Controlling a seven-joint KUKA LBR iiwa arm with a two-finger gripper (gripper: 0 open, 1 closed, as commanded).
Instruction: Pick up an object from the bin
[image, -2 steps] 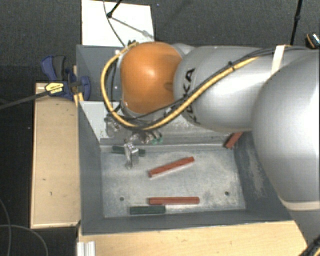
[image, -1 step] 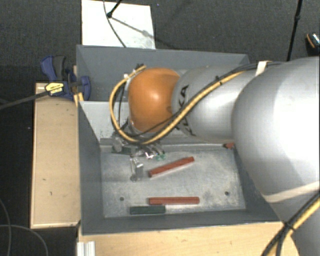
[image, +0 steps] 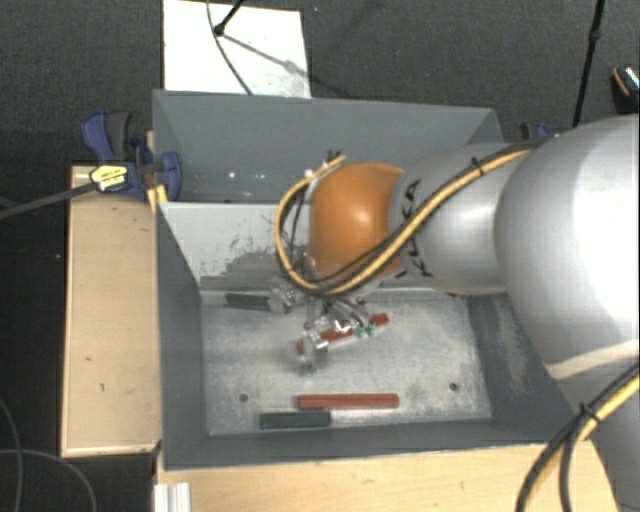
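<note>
Black-lettered silver arm (image: 480, 230) hangs, gripper (image: 318, 346) beside a red pen (image: 364, 327).

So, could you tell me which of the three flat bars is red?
The longer bar near the front; the short bar just before it and the back-left bar are dark.

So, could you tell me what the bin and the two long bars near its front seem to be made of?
The bin looks like dull grey sheet metal: flat walls, scuffed speckled floor. The reddish-brown bar looks smooth and matte, perhaps plastic or rubber. The dark bar looks alike; neither is certain.
</note>
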